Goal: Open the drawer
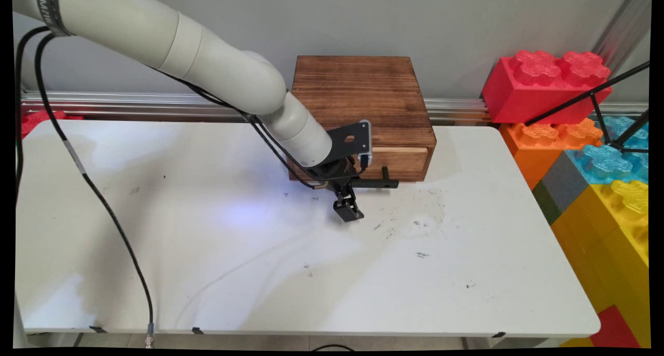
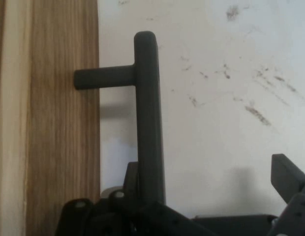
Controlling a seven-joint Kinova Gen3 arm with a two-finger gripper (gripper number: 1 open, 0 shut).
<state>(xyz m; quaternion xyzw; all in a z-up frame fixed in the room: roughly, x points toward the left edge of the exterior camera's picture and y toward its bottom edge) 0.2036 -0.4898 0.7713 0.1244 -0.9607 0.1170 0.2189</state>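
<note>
While the gripper (image 1: pixel 348 210) is held low over the white table (image 1: pixel 259 273), its fingers are seen spread apart, gripping nothing.

The black bar handle (image 2: pixel 148 123) of the wooden drawer box (image 1: pixel 363 101) is seen just beside one finger in the hand view, with the other finger (image 2: pixel 288 179) well off to the side. The drawer front (image 1: pixel 402 161) is shown closed, at the table's far edge.

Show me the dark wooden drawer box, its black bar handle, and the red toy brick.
Dark wooden drawer box (image 1: pixel 358 91), main view, top panel.
Black bar handle (image 2: pixel 148 123), hand view, middle of the bar.
Red toy brick (image 1: pixel 524 96), main view, front face.
</note>
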